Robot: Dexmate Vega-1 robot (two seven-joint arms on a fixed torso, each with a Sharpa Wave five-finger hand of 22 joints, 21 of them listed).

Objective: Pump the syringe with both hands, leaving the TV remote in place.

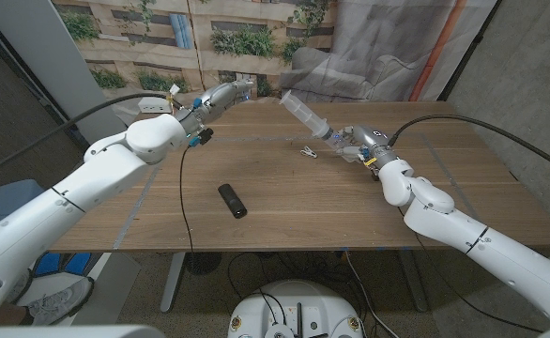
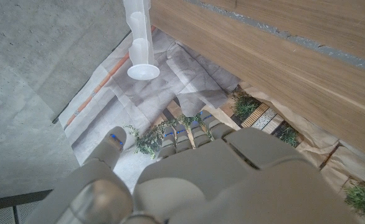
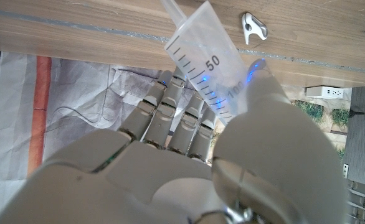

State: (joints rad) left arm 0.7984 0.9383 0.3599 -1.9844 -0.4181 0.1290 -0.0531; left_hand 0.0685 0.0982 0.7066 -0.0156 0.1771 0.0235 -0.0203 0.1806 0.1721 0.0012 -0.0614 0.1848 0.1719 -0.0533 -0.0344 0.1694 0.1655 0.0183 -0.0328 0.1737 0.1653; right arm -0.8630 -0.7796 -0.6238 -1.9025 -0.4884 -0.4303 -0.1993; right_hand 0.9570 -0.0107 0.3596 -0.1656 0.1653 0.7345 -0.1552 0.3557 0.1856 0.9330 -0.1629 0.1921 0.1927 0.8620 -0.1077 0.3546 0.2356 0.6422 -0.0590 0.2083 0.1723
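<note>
The right robot hand [image 1: 361, 144] grasps the syringe [image 1: 305, 111] at its lower end, so this end and the tip are hidden inside the fingers in the head view. In the right wrist view the fingers [image 3: 170, 118] and thumb close around the barrel of the syringe [image 3: 208, 71], where the printed marks 50 and 100 can be read; the top of the barrel is cut off by the picture edge. The syringe is lifted above the worktop [image 1: 294, 202], over its far part. Its long axis is tilted, rising from the right robot hand toward the far left, with the plunger end highest.

The left robot hand [image 1: 221, 95] is raised over the far left part of the worktop, apart from the syringe. In the left wrist view the plunger end of the syringe [image 2: 142, 59] is just beyond its fingers [image 2: 114, 144] without touching. This hand is released.

The TV remote [image 1: 232, 200] lies flat on the near middle of the worktop, away from both hands. A small metal clip [image 1: 308, 150] lies near the right robot hand.
</note>
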